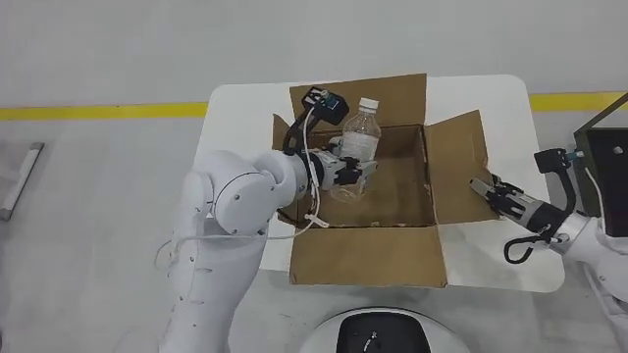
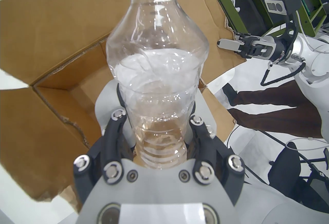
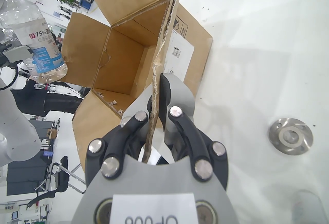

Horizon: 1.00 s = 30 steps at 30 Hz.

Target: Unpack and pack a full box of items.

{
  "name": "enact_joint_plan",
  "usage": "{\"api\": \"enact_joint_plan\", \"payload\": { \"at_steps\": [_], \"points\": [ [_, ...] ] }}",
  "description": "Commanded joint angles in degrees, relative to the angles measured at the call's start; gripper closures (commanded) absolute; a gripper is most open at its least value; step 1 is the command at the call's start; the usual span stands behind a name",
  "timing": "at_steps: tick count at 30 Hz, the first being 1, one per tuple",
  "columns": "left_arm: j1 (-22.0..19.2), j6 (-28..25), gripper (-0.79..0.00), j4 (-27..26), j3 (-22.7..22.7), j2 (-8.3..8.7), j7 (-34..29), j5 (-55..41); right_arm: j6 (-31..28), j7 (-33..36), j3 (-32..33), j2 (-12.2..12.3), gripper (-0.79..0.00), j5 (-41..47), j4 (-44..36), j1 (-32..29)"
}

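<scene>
Cardboard box [image 1: 392,196] stands open in the middle of the white table [image 1: 491,98], with its four flaps spread outward. The near flap [image 1: 363,255] lies flat toward the robot. On the right side, the right gripper [image 1: 483,187] is at the edge of the right flap [image 1: 456,167]. In the right wrist view this gripper [image 3: 155,96] has its jaws closed narrowly on the torn edge of the right flap [image 3: 167,17], with one finger on each side of the cardboard. A white paper label [image 3: 180,55] is stuck on the outer right wall of the box, and a round metal disc [image 3: 290,135] lies on the table near this gripper.

On the left side, the left gripper [image 1: 348,172] holds a clear plastic bottle [image 1: 355,147] over the left part of the box opening. In the left wrist view the jaws of this gripper [image 2: 158,117] press on the lower body of the bottle [image 2: 156,55] from both sides. The bottle has a white cap [image 1: 368,105] that points toward the far side, and it holds some clear liquid. In the right wrist view the bottle [image 3: 33,37] carries a white and blue label, and its base hangs free over the left part of the box opening.

The far flap [image 1: 392,93] lies behind the bottle. A dark green rack [image 1: 603,157] stands to the right of the table, and a yellow line [image 1: 98,111] runs across the floor beyond.
</scene>
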Motion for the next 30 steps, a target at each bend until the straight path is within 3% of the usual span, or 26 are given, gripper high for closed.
{"api": "enact_joint_plan", "payload": {
  "at_steps": [1,13,30],
  "points": [
    [-0.46,1.68,0.000,1.50,0.58,-0.01,-0.42,0.01,0.29,-0.28,-0.61,0.00,0.000,-0.24,-0.09,0.20],
    [2.36,9.90,0.000,9.31,-0.57,0.34,0.98,-6.72,2.36,-3.07,-2.20,-0.02,0.000,0.04,-0.87,-0.42],
    [3.11,10.49,0.000,10.22,-0.37,0.46,1.55,-6.08,3.11,-4.92,-2.95,0.06,0.000,0.89,-1.56,-1.28]
  ]
}}
